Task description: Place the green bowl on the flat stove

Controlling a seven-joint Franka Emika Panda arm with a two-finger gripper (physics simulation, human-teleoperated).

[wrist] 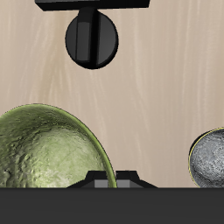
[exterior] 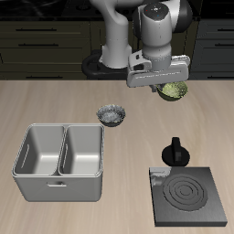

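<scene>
The green bowl (exterior: 173, 90) hangs from my gripper (exterior: 168, 84), which is shut on its rim and holds it in the air over the back part of the table. In the wrist view the green bowl (wrist: 48, 153) shows its speckled yellow-green inside right by my gripper (wrist: 112, 180). The flat stove (exterior: 187, 196) lies near the table's front edge, well in front of the bowl, with its black knob (exterior: 175, 153) at its back edge. The wrist view shows the knob (wrist: 91, 39) and a strip of the stove (wrist: 96, 3).
A grey-blue speckled bowl (exterior: 112, 114) sits on the table mid-way back; it also shows in the wrist view (wrist: 213, 157). A grey double-basin sink (exterior: 59, 181) stands near the front edge, apart from the stove.
</scene>
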